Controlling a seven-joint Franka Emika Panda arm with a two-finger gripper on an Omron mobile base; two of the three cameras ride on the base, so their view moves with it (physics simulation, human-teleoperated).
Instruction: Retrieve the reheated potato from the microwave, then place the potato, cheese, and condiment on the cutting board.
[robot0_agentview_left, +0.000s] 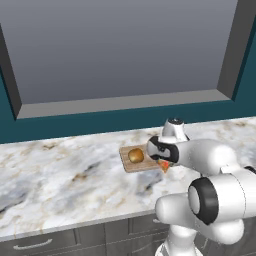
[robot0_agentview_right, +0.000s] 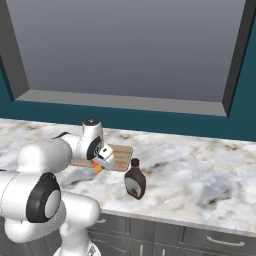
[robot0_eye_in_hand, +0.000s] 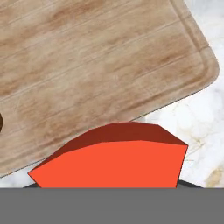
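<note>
Gripping cheese (robot0_eye_in_hand: 111, 159), hand (robot0_agentview_left: 163, 164) hovers at cutting board (robot0_agentview_left: 131, 166) edge; potato (robot0_agentview_left: 136, 155) sits on board; brown bottle (robot0_agentview_right: 135, 183) upright on table (robot0_agentview_left: 60, 190) nearby.

A large window (robot0_agentview_left: 120, 45) with a flat grey pane fills the upper part of both base views, set in a thick grey frame (robot0_agentview_right: 125, 102) whose sill runs across the middle of the frame. Around and below it the wall (robot0_agentview_left: 75, 125) is dark teal. Across the lower half lies the bench (robot0_agentview_left: 60, 185), a white marble top with grey and tan veins, and along the bottom edge sit dark grey drawer fronts (robot0_agentview_right: 200, 240) with pale bar handles.
</note>
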